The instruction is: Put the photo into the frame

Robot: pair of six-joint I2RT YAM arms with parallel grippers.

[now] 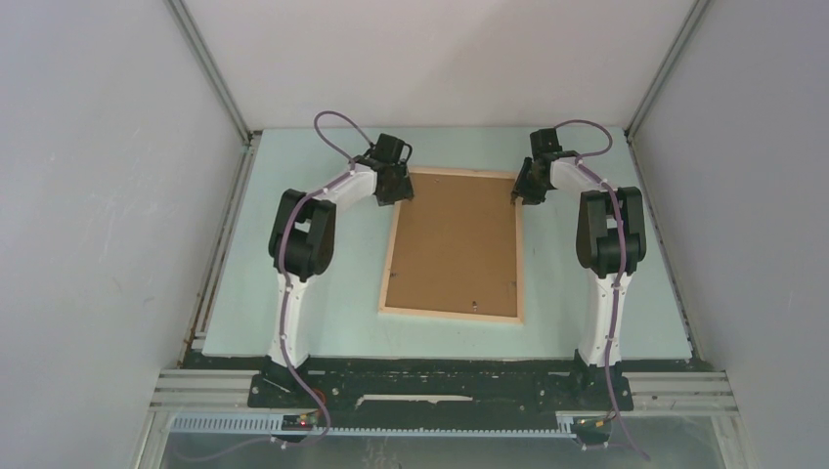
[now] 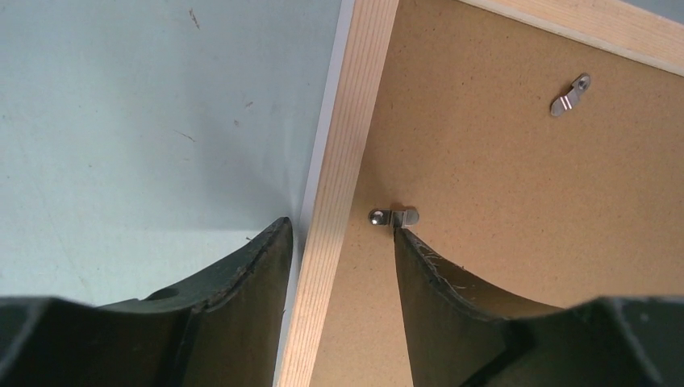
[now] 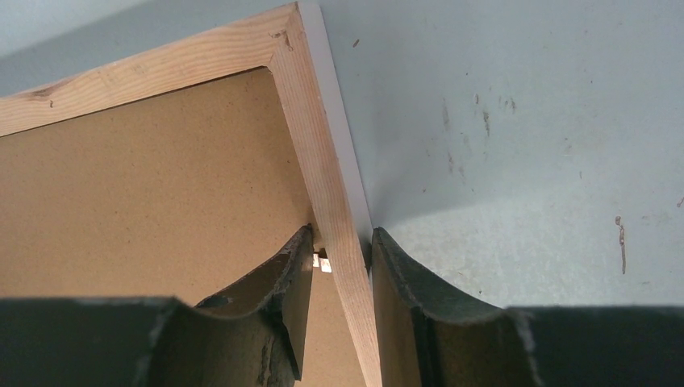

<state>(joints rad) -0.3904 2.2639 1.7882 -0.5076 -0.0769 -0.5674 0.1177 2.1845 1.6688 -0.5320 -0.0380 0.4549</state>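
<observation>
Top external: frame (image 1: 450,314) back-up; board (image 1: 455,244) uppermost

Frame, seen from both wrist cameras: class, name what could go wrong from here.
1. The inner finger of the left gripper sits against a metal turn clip on the backing board; closing could bend or swing it.
2. The right gripper seems to pinch a thin rail of the frame while the left stands open, so a lift now might twist it.

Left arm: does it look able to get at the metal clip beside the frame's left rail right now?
Probably yes. The left gripper straddles the frame rail, and its inner fingertip sits right at the clip on the backing board, with nothing between them.
</observation>
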